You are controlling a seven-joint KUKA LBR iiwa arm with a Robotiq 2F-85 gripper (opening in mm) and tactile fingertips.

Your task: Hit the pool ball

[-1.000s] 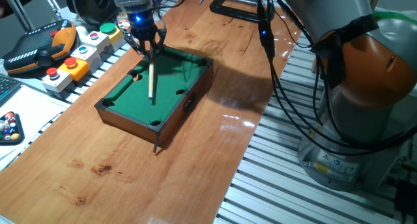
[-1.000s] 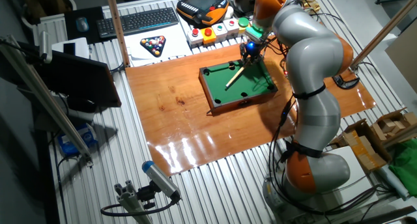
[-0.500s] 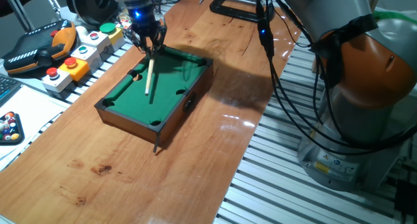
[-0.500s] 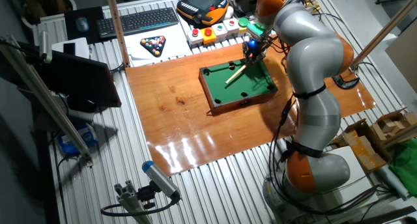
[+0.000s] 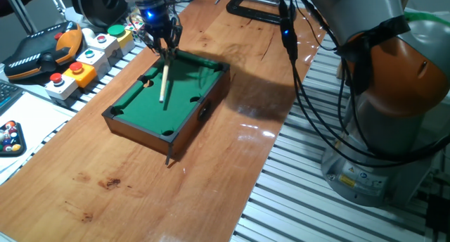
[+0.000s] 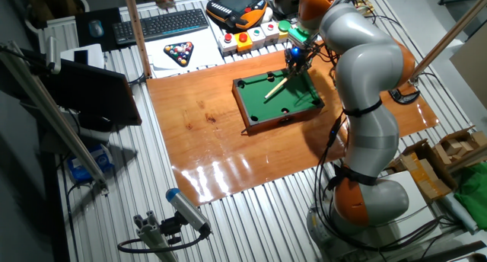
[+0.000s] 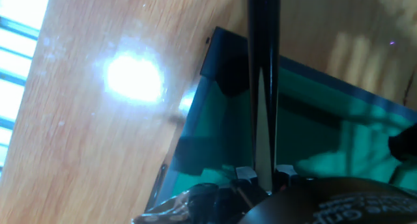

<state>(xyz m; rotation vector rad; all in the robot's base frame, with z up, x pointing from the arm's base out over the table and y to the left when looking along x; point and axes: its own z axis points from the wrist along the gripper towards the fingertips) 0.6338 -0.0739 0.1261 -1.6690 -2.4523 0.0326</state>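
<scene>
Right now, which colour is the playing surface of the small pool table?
Green felt, clearest in one fixed view.

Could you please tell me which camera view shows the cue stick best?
One fixed view shows the cue stick best: its whole pale length slants from the gripper over the green felt. The other fixed view shows it small. The hand view shows it blurred, close up.

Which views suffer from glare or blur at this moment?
Hand view: a blown-out glare spot on the wooden board, and the cue stick is soft and close. One fixed view: mild sheen on the board, otherwise sharp. The other fixed view: glossy reflections near the board's front edge.
</scene>
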